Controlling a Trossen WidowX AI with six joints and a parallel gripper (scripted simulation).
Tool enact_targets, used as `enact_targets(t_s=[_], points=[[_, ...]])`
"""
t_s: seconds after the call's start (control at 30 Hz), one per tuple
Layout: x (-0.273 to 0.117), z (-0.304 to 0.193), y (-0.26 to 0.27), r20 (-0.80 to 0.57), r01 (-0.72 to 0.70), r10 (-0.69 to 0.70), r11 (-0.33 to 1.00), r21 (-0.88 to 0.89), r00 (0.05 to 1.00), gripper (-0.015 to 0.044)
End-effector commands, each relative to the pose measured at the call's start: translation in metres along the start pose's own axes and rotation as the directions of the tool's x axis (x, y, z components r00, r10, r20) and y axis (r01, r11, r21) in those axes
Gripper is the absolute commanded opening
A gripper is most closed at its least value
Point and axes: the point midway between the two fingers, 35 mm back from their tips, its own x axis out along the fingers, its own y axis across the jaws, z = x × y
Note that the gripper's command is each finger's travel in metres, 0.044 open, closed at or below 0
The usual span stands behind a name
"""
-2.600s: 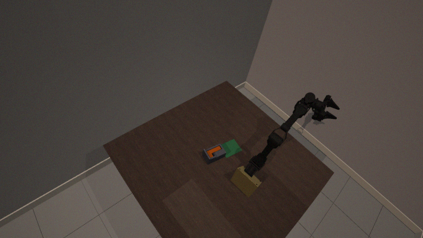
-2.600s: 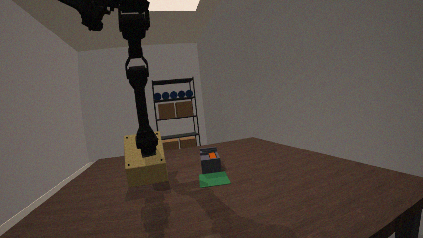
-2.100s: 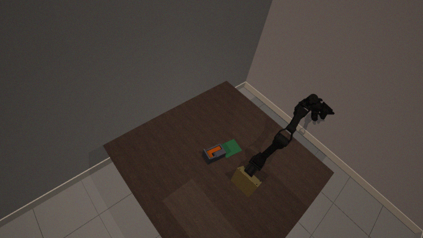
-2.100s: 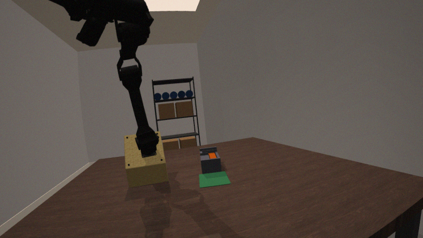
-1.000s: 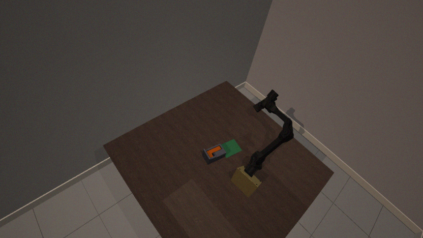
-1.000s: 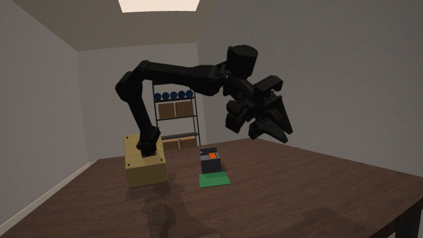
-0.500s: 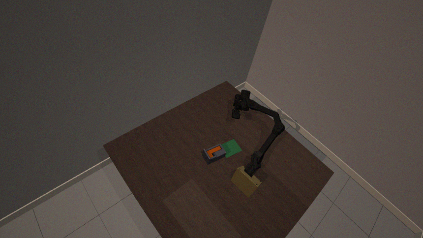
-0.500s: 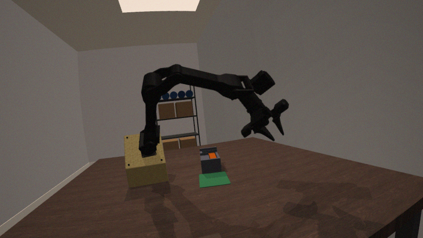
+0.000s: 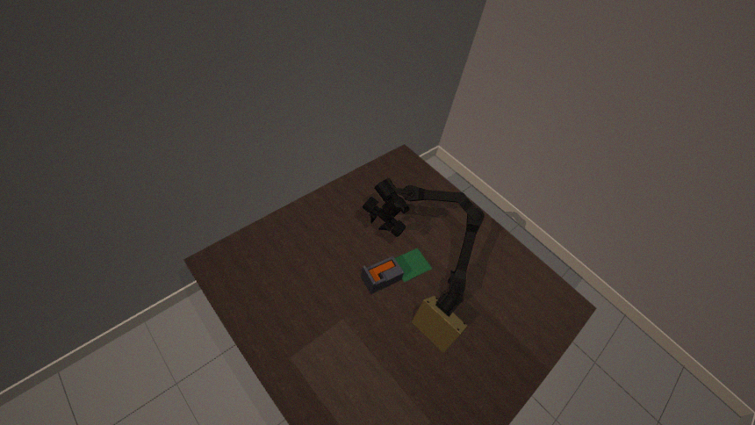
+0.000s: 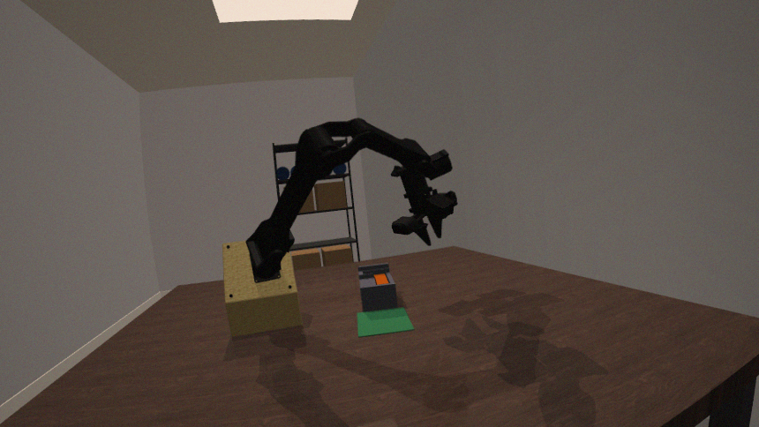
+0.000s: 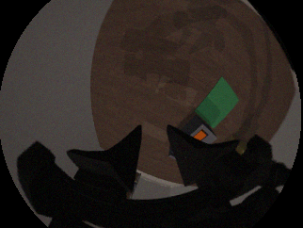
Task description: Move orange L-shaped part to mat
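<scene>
Orange L-shaped part (image 9: pixel 381 270) sits flush in the grey tray (image 9: pixel 374 285); gripper (image 10: pixel 428 231) hangs high, half-open and empty, so I'd line up over the L end, then press straight down.

The arm (image 10: pixel 319 175) is matte black throughout, built of blocky, angular links. It rises from a tan box base (image 10: pixel 259 289) marked with small dark dots. Its claw (image 10: pixel 431 229) ends in tapered, pointed black fingers.

Open air separates the claw (image 10: pixel 427 229) from the tray (image 10: pixel 378 297).
</scene>
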Motion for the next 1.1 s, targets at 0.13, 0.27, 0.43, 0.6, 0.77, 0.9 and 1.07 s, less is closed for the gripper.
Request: enact_targets(t_s=[0.13,0.27,0.43,0.6,0.77,0.9,1.07], points=[[-0.001,-0.133,-0.043,-0.029,0.16,-0.238,0.732,-0.662,0.971,0.018],[-0.009,-0.173,-0.072,0.04,0.201,-0.329,0.472,-0.859,0.943,0.018],[-0.009,-0.175,-0.074,0.045,0.203,-0.334,0.455,-0.867,0.942,0.018],[-0.006,-0.175,-0.074,0.045,0.203,-0.334,0.455,-0.867,0.942,0.018],[0.04,-0.173,-0.089,0.046,0.203,-0.333,0.455,-0.867,0.942,0.018],[0.061,-0.171,-0.099,0.049,0.206,-0.334,0.455,-0.866,0.941,0.018],[0.061,-0.171,-0.099,0.049,0.206,-0.334,0.455,-0.866,0.941,0.018]])
